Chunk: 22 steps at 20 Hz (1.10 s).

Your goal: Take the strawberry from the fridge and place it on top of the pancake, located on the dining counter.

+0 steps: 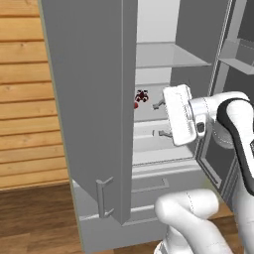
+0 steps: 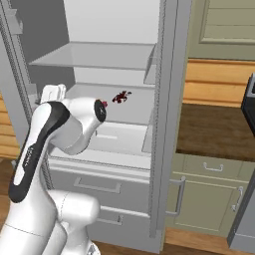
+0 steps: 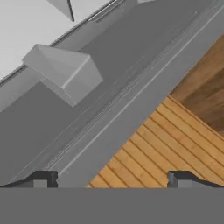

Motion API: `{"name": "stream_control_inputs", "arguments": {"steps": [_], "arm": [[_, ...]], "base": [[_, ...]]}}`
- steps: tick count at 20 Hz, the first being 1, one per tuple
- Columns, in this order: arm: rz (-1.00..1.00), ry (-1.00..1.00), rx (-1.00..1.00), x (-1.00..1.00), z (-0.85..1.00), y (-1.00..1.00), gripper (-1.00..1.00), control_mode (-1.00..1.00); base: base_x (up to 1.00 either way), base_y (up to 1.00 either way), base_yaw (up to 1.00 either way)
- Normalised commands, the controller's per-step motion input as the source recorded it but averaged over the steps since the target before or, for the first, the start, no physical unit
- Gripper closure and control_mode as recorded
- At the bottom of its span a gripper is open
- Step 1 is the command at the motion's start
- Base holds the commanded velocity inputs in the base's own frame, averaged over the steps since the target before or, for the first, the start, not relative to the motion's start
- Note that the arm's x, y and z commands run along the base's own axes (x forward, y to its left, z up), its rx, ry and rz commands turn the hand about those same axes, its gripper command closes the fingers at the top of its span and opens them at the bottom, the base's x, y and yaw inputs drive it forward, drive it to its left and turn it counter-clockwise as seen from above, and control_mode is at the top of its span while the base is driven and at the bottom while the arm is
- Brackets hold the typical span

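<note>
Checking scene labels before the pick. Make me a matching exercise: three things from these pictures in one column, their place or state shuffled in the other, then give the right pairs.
Things:
1. strawberry
2. gripper
3. fridge doors

States or places:
A. open, holding nothing
B. swung open, white inside showing
C. lying on a shelf inside, apart from the fingers

Pairs: 1-C, 2-A, 3-B
</note>
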Motion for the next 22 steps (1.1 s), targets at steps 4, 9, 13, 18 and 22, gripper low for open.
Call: {"name": "stream_control_inputs", "arguments": {"steps": [4, 9, 13, 18, 22], "arm": [[0.07, 0.00, 0.00, 0.72, 0.00, 0.37, -1.00, -1.00], [0.02, 0.00, 0.00, 0.41, -0.06, 0.60, -1.00, -1.00], [0.01, 0.00, 0.00, 0.01, 0.00, 0.61, -1.00, -1.00], [0.00, 0.00, -0.01, -0.16, 0.00, 0.75, -1.00, -1.00], [0.00, 0.00, -0.04, -0.24, 0.00, 0.85, -1.00, -1.00]], "base": [[0.00, 0.00, 0.00], [0.00, 0.00, 0.00], [0.00, 0.00, 0.00], [0.00, 0.00, 0.00], [0.00, 0.00, 0.00]]}}
